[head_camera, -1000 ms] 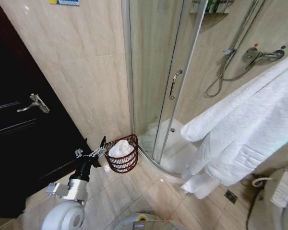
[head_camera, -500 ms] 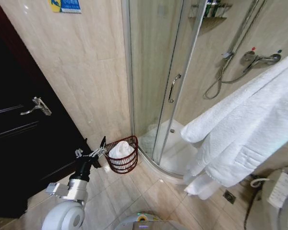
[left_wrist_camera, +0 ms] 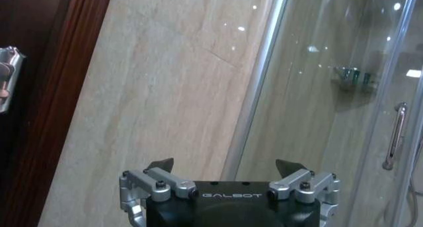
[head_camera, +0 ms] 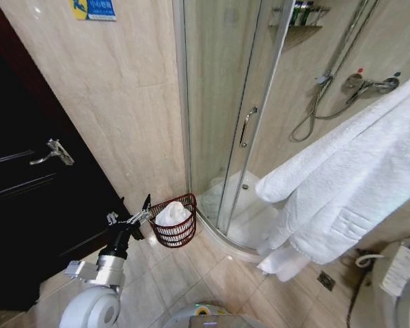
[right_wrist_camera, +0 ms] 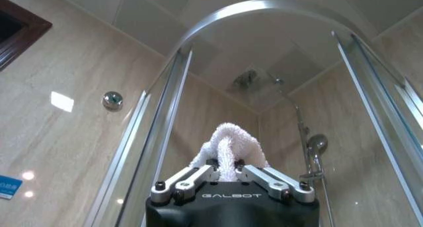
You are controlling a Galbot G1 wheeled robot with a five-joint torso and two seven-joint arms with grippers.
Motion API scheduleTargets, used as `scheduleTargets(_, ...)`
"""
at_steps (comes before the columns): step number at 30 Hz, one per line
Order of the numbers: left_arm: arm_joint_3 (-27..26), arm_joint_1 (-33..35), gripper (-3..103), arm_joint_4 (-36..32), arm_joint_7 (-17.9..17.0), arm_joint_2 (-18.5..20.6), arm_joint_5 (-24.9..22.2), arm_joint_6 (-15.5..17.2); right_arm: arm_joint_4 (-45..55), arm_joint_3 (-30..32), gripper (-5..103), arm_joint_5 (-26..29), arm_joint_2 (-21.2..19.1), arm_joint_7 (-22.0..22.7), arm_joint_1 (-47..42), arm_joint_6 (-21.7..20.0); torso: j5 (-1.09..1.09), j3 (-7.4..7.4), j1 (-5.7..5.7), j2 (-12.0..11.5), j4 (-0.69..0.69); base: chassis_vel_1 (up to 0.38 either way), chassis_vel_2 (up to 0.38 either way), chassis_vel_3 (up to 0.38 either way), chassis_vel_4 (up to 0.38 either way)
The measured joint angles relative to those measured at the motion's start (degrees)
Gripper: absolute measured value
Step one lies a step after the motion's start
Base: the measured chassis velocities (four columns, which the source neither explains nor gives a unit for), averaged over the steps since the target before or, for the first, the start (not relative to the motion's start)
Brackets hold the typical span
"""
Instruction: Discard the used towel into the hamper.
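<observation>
right pincer still gripping towel

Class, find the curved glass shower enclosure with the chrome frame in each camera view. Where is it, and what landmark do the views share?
Head view: the curved glass shower enclosure stands upper middle.
Left wrist view: it rises beyond the open left gripper.
Right wrist view: it arches above the right gripper, shut on a white towel.
Shared landmark: the beige tiled wall beside it.
</observation>
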Motion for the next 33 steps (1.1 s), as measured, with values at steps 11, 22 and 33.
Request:
scheduleTargets(11,0.0,0.0,100,0.0,0.0,0.0,0.0,0.0,0.0,0.1,7,0.0,-0.2,0.0,0.0,0.2,-0.02,-0.16,-0.16,-0.2,0.00,0.130,-0.124,-0.121,0.131)
scheduleTargets(22,0.0,0.0,100,0.0,0.0,0.0,0.0,0.0,0.0,0.2,7,0.0,-0.2,0.6,0.1,0.9,0.04,-0.23,-0.24,-0.4,0.00,0.095,-0.086,-0.101,0.087)
scheduleTargets(33,0.0,0.0,100,0.0,0.0,0.0,0.0,0.0,0.0,-1.4,7,-0.3,0.8,0.3,0.0,0.9,0.00,-0.55,-0.59,-1.0,0.00,-0.016,0.044,0.038,-0.010)
